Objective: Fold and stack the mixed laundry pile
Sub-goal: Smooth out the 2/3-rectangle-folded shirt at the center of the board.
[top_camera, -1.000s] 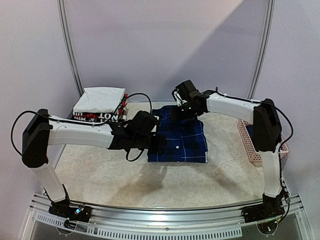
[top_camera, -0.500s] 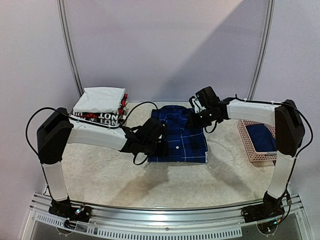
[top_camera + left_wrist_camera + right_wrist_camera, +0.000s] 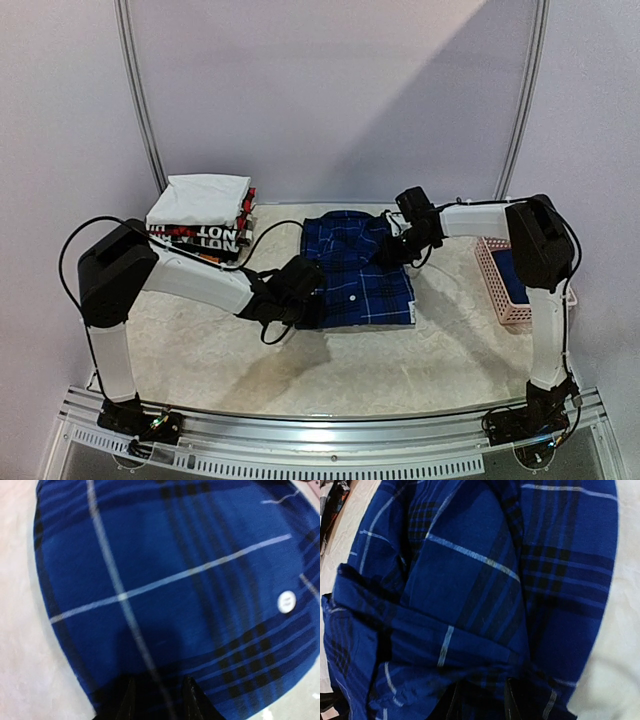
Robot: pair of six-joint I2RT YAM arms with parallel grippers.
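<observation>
The dark-blue plaid shirt [image 3: 357, 268] lies folded flat in the middle of the table. My left gripper [image 3: 312, 303] sits low at its near-left corner. In the left wrist view the left gripper [image 3: 158, 684] has its fingers part open over the plaid cloth [image 3: 165, 575]. My right gripper [image 3: 388, 250] is at the shirt's far-right edge. Seen from the right wrist, the right gripper [image 3: 482, 686] is part open at a thick fold of the shirt [image 3: 470, 580]. A navy garment [image 3: 508, 272] lies in the basket, mostly hidden by the right arm.
A stack of folded white and black garments [image 3: 200, 208] stands at the back left. The pink lattice basket [image 3: 490, 268] sits at the right edge behind the right arm. A black cable [image 3: 262, 232] trails from the left arm past the stack.
Both grippers have narrowed onto the shirt. The right gripper moved from the collar area to the far-right edge; the left gripper came down onto the near-left corner.
</observation>
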